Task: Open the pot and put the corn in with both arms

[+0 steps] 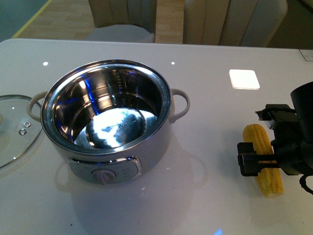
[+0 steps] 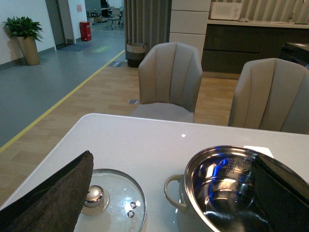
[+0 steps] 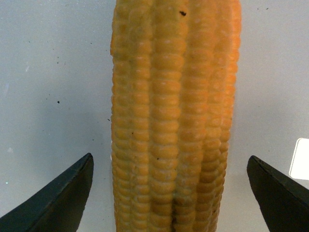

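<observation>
Your right gripper (image 3: 169, 159) straddles the corn (image 1: 257, 138) with its fingers spread wide. Bare table shows between each finger and the cob, so it has hold of nothing yet. The corn lies flat on the table (image 1: 210, 196) at about 4 o'clock from the pot (image 1: 154, 149), well apart from it. Your left gripper (image 2: 171, 155) is just as wide open and empty, held high and pointing almost level across the table toward the lid (image 2: 116, 203) and the pot. The lid is off and lies flat at the pot's 9 o'clock, so the pot stands open.

Watch the close. The cob is a round, knobbly cylinder on a smooth, glossy top. If one finger meets it first, I'd expect it to roll or skid aside rather than seat. The gripper looks to cross near the cob's middle, which should keep it level. A grip that slips toward either end could let the other end droop. Squeeze too hard and the kernels may crush.

On the carry, the loop handle (image 1: 180, 105) at the pot's 3 o'clock and the raised steel rim (image 1: 168, 105) lie in your path. Come in low and the cob may clip them. The bowl (image 1: 112, 127) is mirror-bright steel with steep walls, hard and slick, so a high release would likely bounce. The lid is thin glass with a metal knob (image 2: 94, 195), so keep the left arm from nudging it toward the table's edge.
</observation>
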Robot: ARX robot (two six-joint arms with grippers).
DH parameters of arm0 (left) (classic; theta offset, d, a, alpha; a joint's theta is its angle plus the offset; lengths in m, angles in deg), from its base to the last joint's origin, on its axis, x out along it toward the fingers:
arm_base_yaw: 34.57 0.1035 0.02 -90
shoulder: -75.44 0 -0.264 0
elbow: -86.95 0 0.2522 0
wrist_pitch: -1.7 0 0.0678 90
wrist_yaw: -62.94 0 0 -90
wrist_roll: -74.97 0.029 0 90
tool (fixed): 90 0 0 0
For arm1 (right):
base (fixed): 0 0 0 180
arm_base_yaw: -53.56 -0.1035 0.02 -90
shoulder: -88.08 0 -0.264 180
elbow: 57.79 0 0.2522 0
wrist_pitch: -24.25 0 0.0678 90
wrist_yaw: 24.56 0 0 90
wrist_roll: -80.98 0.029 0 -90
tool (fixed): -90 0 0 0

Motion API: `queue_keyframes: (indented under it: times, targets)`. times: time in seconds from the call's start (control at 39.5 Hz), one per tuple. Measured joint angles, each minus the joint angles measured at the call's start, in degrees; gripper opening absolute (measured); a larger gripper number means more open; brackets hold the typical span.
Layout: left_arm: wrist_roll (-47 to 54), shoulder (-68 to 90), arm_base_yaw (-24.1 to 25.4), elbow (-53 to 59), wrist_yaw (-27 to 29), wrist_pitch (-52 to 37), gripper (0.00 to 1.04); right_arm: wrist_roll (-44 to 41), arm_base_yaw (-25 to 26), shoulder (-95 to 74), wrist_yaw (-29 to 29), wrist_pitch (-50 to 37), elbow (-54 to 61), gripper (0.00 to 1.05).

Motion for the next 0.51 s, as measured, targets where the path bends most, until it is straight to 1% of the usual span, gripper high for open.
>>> queue_keyframes:
  times: [0.18, 0.25, 0.43, 0.51]
  targets:
    - [0.00, 0.00, 0.00, 0.00, 0.00, 0.00, 0.98, 0.17, -0.04, -0.87, -0.04, 0.31, -0.31, 0.57]
    - [0.00, 0.00, 0.00, 0.00, 0.00, 0.00, 0.98, 0.15, -0.02, -0.87, -0.04, 0.28, -0.28, 0.45]
    - [0.00, 0.00, 0.00, 0.00, 0.00, 0.00, 0.98, -0.09, 0.37, 0.09, 0.57, -0.76, 1.73, 0.45]
    - [0.00, 0.00, 0.00, 0.00, 0.00, 0.00, 0.98, -0.76, 0.96, 2.03, 1.07, -1.75, 3.74, 0.48]
